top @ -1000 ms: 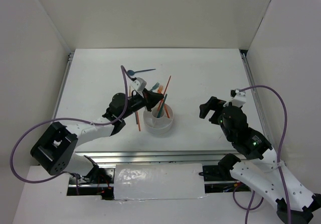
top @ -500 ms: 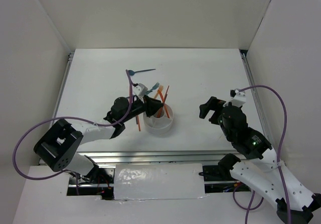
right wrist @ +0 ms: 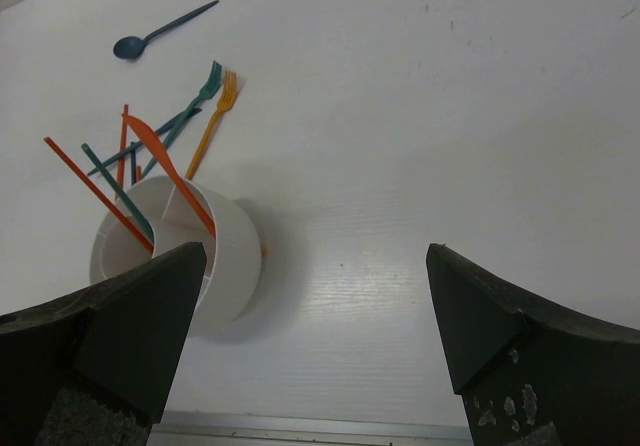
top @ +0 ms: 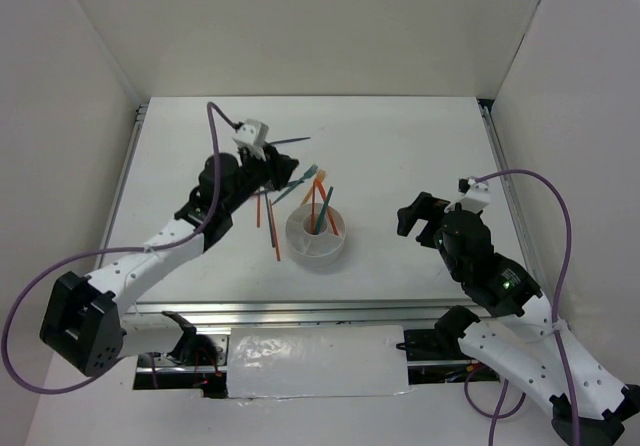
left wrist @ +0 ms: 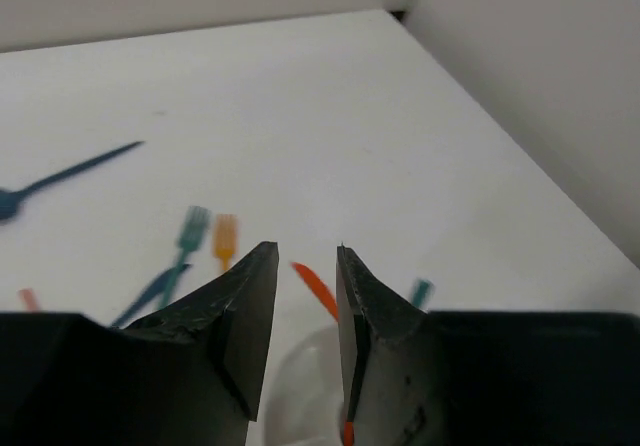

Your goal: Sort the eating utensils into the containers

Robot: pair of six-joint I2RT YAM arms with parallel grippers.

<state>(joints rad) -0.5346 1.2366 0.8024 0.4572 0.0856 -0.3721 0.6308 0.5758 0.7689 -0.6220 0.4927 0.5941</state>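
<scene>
The left gripper, fingers narrow and empty, hangs near the two forks lying on the table beside the white holder, but too high to push a fork away and moving clear of the chopsticks leaning inside, while the right gripper is wide and empty.

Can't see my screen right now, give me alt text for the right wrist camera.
A round white holder sits at left on the table, orange and teal sticks leaning in it. Beyond it lie a teal fork, an orange fork and a blue spoon. The right pincer, open and empty, frames the bottom corners.
</scene>
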